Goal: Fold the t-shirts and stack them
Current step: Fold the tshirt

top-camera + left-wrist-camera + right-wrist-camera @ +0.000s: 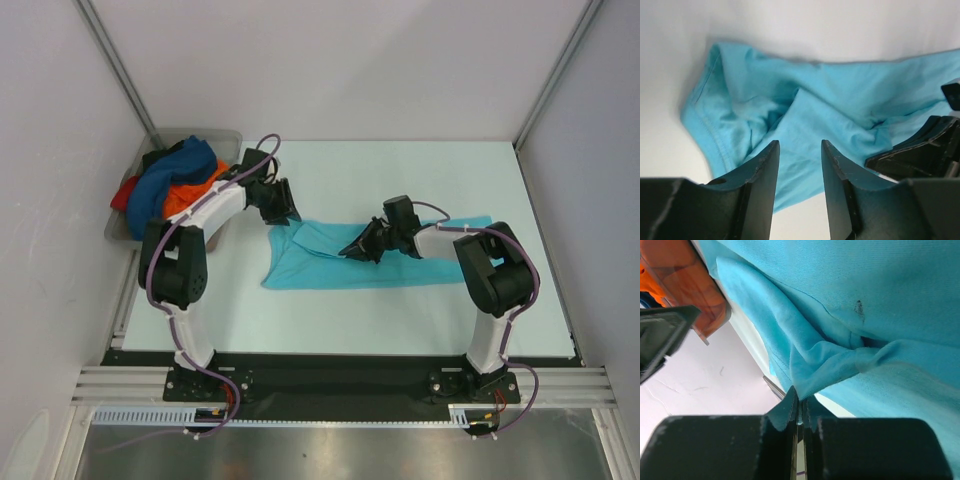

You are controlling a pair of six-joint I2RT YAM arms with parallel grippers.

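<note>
Right end effector (799,402) pressed together, a fold of the turquoise t-shirt (310,262) pinched | left end effector (800,150) spread, nothing held, poised by the shirt's left end | shirt laid along the bench (400,320), long axis left-right

You'll see a plain turquoise shirt (330,265) right of the grey tray (225,133), marked with one small dark speck (858,307). In the tray lie a dark blue shirt (165,185), an orange shirt (195,192) and a red shirt (122,195). The table (400,180) under the tray is white.
</note>
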